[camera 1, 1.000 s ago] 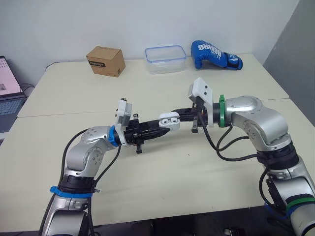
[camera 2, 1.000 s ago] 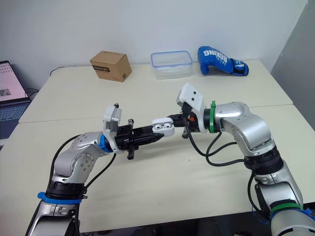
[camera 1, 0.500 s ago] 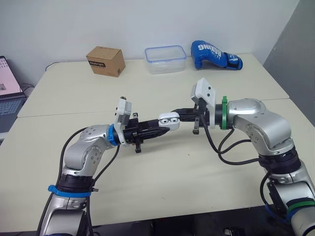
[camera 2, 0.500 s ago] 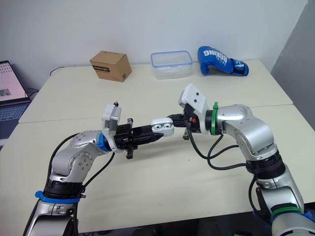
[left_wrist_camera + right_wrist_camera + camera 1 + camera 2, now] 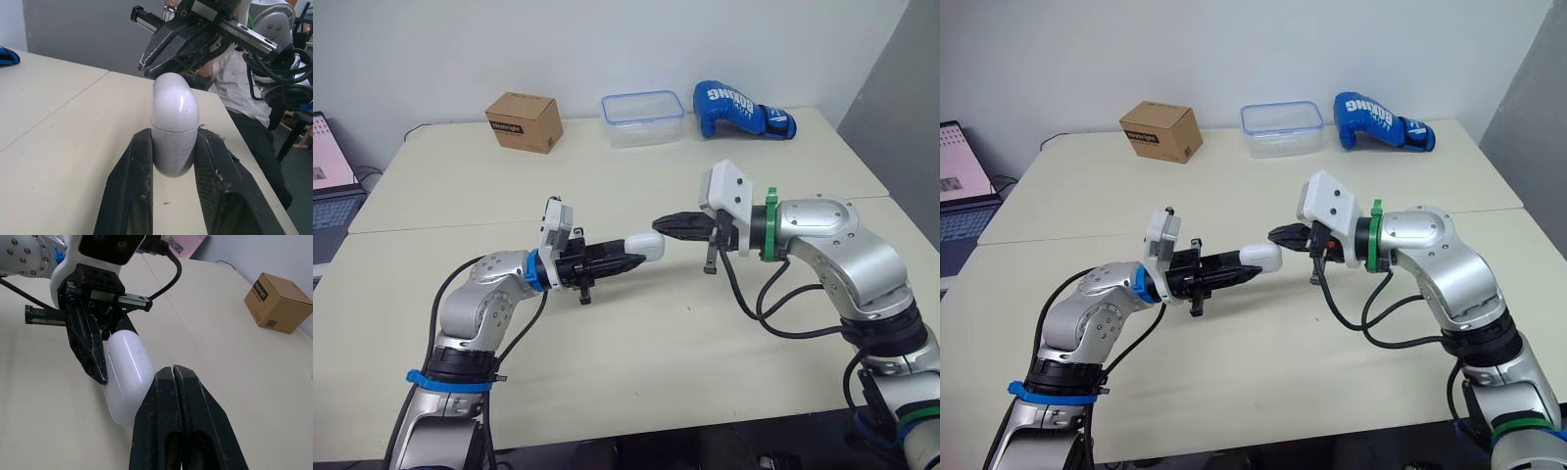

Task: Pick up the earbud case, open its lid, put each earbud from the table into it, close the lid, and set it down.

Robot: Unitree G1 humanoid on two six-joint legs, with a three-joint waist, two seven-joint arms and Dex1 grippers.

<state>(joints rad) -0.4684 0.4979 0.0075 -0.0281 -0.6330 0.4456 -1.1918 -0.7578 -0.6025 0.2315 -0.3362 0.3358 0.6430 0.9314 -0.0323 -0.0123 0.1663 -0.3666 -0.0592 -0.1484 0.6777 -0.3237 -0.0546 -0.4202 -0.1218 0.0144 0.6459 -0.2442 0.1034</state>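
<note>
My left fingers (image 5: 128, 196) were clamped on the earbud case (image 5: 174, 128), lid shut, above the table (image 5: 636, 343), my right gripper (image 5: 661, 223) pinched empty just beside it, so I judged only a gentle set-down remained.

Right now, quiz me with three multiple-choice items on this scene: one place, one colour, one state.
1. The earbud case is: A on the cardboard box; B held by the left gripper; C in the plastic container.
2. The boxing glove is: A red; B blue; C black.
3. The earbud case's lid is: A shut; B open; C removed.
Answers: 1 B, the left wrist view shows both fingers pinching it; 2 B, blue with white lettering; 3 A, only a thin seam runs around the earbud case.
</note>
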